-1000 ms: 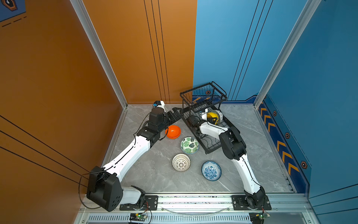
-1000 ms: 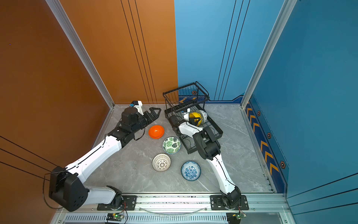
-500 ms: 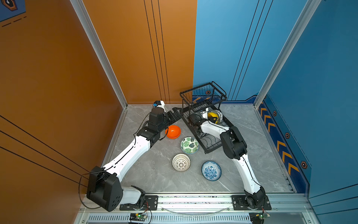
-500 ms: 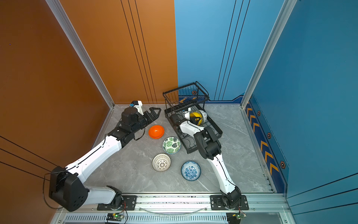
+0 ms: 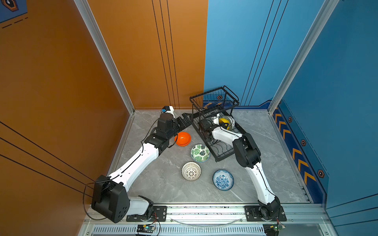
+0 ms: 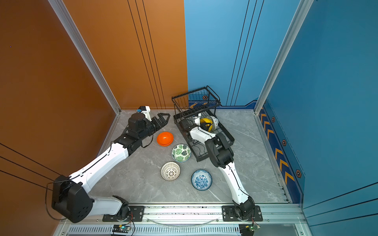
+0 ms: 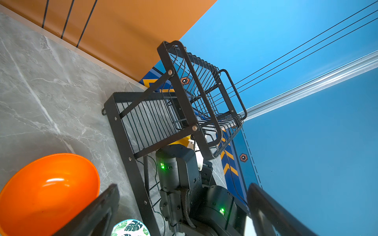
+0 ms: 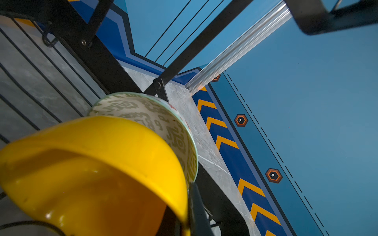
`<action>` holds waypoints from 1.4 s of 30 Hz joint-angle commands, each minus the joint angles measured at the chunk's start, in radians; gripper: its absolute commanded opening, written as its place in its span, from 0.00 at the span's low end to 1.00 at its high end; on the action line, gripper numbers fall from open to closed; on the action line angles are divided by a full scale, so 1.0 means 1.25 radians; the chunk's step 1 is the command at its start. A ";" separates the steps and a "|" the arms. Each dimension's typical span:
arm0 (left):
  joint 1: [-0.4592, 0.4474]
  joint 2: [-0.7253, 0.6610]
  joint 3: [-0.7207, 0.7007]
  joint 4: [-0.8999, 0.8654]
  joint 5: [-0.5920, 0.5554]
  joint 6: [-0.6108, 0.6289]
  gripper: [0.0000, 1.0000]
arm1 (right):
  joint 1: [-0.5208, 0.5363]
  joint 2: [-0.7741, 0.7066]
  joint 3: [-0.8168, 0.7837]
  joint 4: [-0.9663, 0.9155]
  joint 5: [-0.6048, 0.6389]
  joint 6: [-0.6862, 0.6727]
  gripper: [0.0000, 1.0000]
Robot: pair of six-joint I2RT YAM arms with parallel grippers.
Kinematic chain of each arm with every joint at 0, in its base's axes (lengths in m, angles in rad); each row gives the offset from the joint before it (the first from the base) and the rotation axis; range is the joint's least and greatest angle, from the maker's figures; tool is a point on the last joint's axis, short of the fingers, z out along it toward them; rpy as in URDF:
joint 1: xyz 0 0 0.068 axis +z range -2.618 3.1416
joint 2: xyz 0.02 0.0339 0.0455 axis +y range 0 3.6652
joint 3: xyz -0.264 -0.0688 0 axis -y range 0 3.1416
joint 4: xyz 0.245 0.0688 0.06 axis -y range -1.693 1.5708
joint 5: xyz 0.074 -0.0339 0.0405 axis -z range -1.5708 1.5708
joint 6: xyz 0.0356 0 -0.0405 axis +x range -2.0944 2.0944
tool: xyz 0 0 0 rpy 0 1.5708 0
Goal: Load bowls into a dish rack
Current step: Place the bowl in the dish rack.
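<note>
The black wire dish rack (image 5: pixel 222 150) (image 6: pixel 201 152) stands at the back, its raised basket tier (image 5: pixel 214 100) at the far end. Under that tier my right gripper (image 5: pixel 224 124) (image 8: pixel 184 216) is shut on the rim of the yellow bowl (image 5: pixel 222 121) (image 8: pixel 92 163). This bowl stands tilted on edge against the grey-green patterned bowl (image 5: pixel 232 122) (image 8: pixel 163 122). My left gripper (image 5: pixel 189 120) (image 7: pixel 183 187) hangs open and empty beside the rack's left edge, just beyond the orange bowl (image 5: pixel 182 139) (image 7: pixel 47 190).
On the grey floor lie the leaf bowl (image 5: pixel 200 153) touching the rack's near left corner, the white lattice bowl (image 5: pixel 191 171), and the blue floral bowl (image 5: pixel 223 179). Orange and blue walls close in behind. A metal rail (image 5: pixel 204 210) runs along the front.
My right gripper has carried the yellow bowl slightly farther toward the rack's far end. The left arm and the bowls on the floor have not moved.
</note>
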State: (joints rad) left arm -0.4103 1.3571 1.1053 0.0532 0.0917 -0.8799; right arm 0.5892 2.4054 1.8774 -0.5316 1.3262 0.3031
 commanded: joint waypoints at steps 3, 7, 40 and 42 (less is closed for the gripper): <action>0.001 -0.007 -0.009 0.007 0.012 0.018 0.98 | 0.008 0.027 -0.013 -0.068 -0.073 -0.010 0.05; -0.001 -0.008 -0.011 0.008 0.011 0.018 0.98 | 0.012 0.010 -0.030 -0.079 -0.098 0.012 0.05; -0.036 -0.014 -0.011 0.006 -0.018 0.029 0.98 | 0.011 -0.066 -0.137 -0.112 -0.169 0.095 0.15; -0.038 -0.014 -0.011 0.007 -0.020 0.031 0.98 | 0.010 -0.069 -0.135 -0.113 -0.172 0.095 0.17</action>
State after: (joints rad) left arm -0.4492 1.3560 1.0981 0.0547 0.0868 -0.8612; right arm 0.6086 2.3222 1.7420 -0.5541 1.1900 0.4240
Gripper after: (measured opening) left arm 0.981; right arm 0.163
